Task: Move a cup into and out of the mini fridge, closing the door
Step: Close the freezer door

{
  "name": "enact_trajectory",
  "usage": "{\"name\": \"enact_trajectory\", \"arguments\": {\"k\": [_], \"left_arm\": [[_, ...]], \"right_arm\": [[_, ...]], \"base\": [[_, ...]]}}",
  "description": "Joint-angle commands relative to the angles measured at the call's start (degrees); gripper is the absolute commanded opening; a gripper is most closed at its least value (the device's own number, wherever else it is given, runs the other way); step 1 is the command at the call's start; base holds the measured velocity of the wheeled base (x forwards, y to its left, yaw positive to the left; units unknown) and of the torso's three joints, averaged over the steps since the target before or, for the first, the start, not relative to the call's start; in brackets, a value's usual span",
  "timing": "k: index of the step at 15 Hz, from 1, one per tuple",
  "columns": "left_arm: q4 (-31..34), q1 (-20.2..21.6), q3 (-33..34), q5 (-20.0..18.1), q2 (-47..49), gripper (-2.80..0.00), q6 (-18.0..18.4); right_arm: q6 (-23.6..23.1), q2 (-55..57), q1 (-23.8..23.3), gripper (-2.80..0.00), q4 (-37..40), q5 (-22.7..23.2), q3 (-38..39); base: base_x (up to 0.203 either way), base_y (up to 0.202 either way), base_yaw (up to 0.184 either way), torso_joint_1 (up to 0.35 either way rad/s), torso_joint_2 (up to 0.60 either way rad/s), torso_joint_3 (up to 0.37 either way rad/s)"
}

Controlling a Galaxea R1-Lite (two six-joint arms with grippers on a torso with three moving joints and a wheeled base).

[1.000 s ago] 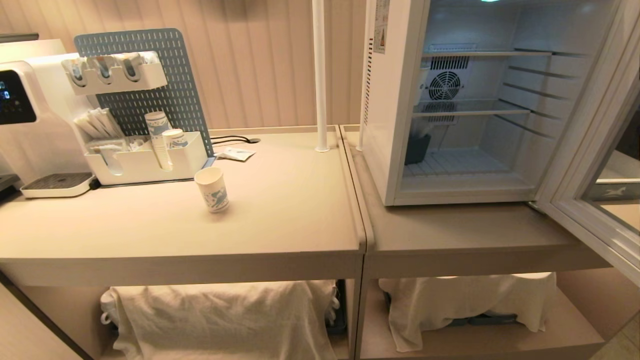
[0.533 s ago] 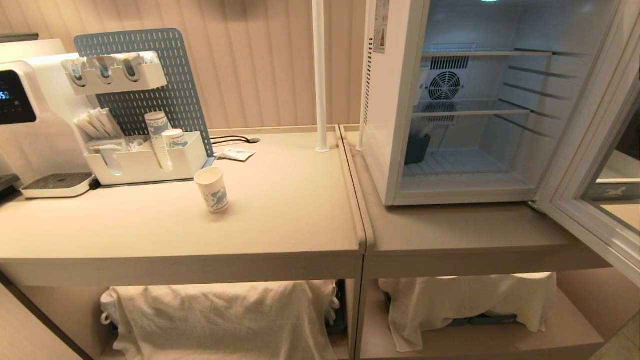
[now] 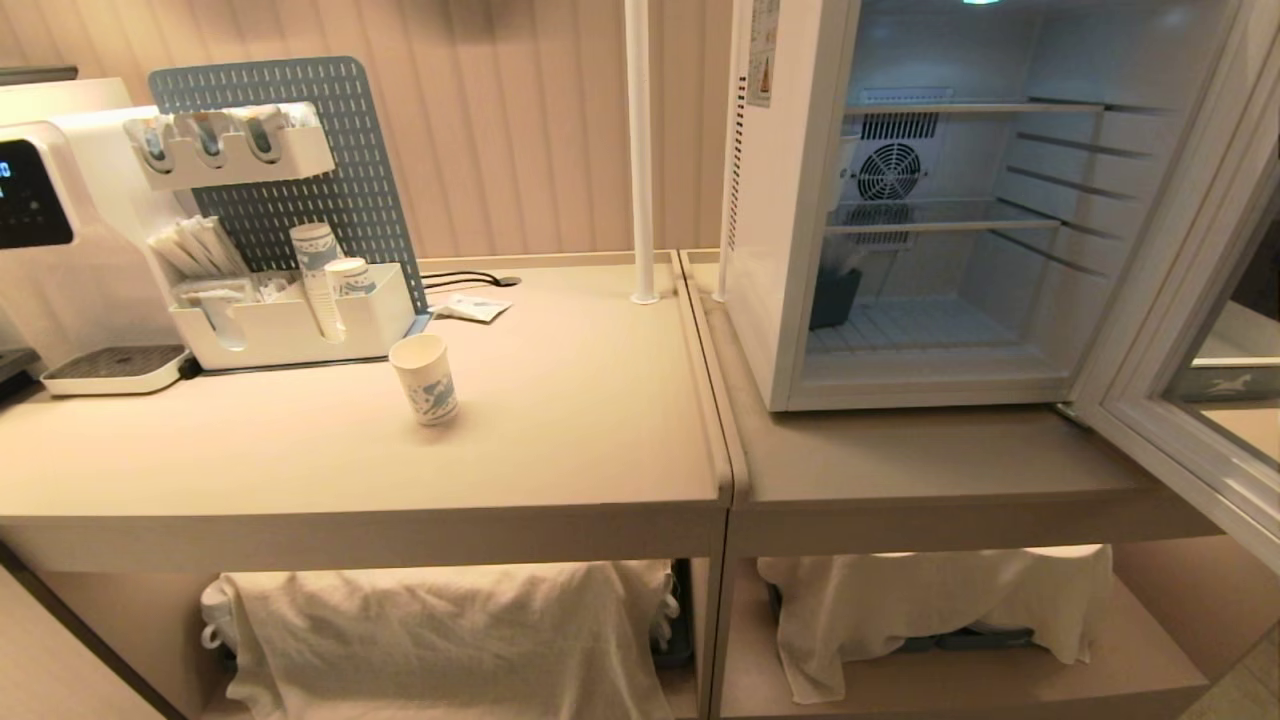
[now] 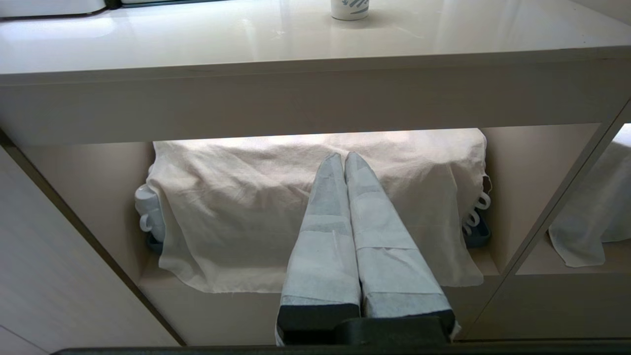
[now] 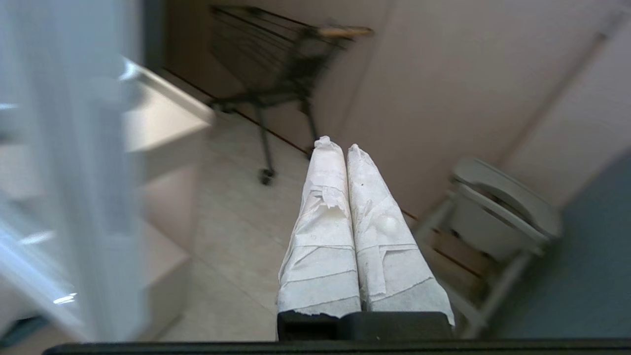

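The cup (image 3: 426, 379), white paper with a blue print, stands upright on the left counter; its base also shows in the left wrist view (image 4: 349, 8). The mini fridge (image 3: 900, 200) sits on the right counter with a dark object on its bottom. Its door (image 3: 1190, 330) is swung wide open to the right, and a blurred white edge (image 5: 93, 187) of it shows in the right wrist view. My left gripper (image 4: 343, 157) is shut and empty, parked low in front of the cloth-covered shelf. My right gripper (image 5: 337, 144) is shut and empty, out beside the door, pointing about level.
A white organiser (image 3: 290, 320) with stacked cups, a blue pegboard (image 3: 290, 150) and a drink machine (image 3: 40, 220) line the back left. A white pole (image 3: 640, 150) stands between the counters. Cloths (image 3: 440, 640) cover the lower shelves. A wire cart (image 5: 276, 69) and a chair (image 5: 498, 207) stand on the floor.
Nothing has moved in the head view; only the drink machine's display flickers. Neither arm shows there.
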Motion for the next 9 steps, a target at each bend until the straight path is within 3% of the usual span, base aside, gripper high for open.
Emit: {"name": "enact_trajectory", "arguments": {"k": [1, 3, 4, 6, 8, 9], "left_arm": [[0.0, 0.0, 0.0, 0.0, 0.0, -2.80, 0.0], [0.0, 0.0, 0.0, 0.0, 0.0, -2.80, 0.0], [0.0, 0.0, 0.0, 0.0, 0.0, -2.80, 0.0], [0.0, 0.0, 0.0, 0.0, 0.0, -2.80, 0.0], [0.0, 0.0, 0.0, 0.0, 0.0, -2.80, 0.0], [0.0, 0.0, 0.0, 0.0, 0.0, -2.80, 0.0]], "right_arm": [[2.5, 4.7, -9.2, -2.80, -1.3, 8.0, 2.6], [3.7, 6.0, -15.3, -2.80, -2.1, 16.6, 3.5], [4.0, 6.2, -17.3, -2.80, -2.9, 17.9, 3.6], [5.1, 6.3, -18.1, -2.80, -5.2, 16.4, 4.0], [5.3, 7.6, -18.3, -2.80, -6.7, 10.4, 3.8], [5.1, 7.7, -19.3, -2.80, -7.4, 10.5, 3.9]], "base": [[0.000, 0.000, 0.000, 0.000, 0.00, 0.000], [0.000, 0.000, 0.000, 0.000, 0.00, 0.000], [0.000, 0.000, 0.000, 0.000, 0.00, 0.000], [0.000, 0.000, 0.000, 0.000, 0.00, 0.000], [0.000, 0.000, 0.000, 0.000, 0.00, 0.000], [0.000, 0.000, 0.000, 0.000, 0.00, 0.000]]}}
